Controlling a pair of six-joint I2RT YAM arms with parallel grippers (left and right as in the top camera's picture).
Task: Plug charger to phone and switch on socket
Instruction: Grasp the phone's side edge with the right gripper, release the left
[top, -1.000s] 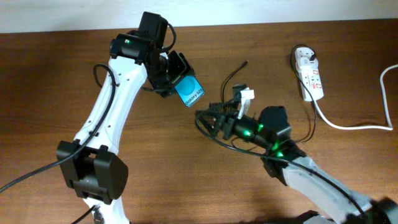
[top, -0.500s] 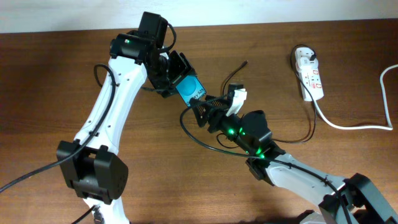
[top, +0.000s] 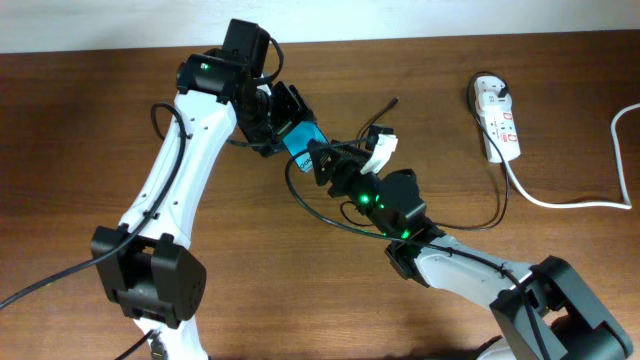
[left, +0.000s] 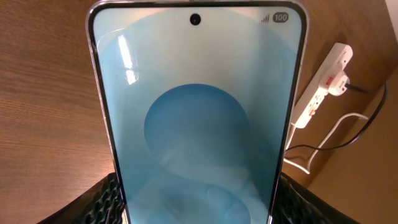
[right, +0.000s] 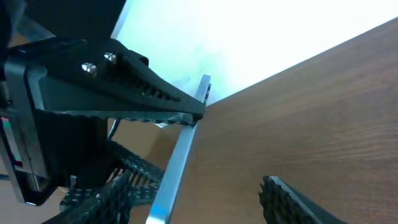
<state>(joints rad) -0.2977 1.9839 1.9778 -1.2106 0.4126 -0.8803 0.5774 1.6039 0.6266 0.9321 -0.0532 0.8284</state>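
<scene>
While the phone (top: 303, 138) is held off the surface (top: 90, 120), it is clamped by its lower part between the two fingers of the left end effector (top: 283, 122), the screen lit pale blue and turned towards the left wrist camera. In that view the handset fills most of the picture, with the dark textured fingers (left: 102, 202) seen at either side of its bottom end.

The right end effector (top: 322, 160) is brought up just beside the phone. From the right wrist view its jaws are seen standing apart, and the thin silver edge of the phone is seen in the gap between them, without either pad being pressed on it. Nothing can be made out in its grip.

The socket (top: 498, 122) is laid at the far right of the surface, well apart from both arms, with its thick white cord (top: 570, 205) trailing off to the right edge. The charger (left: 375, 112) is seen as a thin black cable running from the end of the socket and curving back across the wood towards the arms. Its connector tip can be made out in the overhead view.
</scene>
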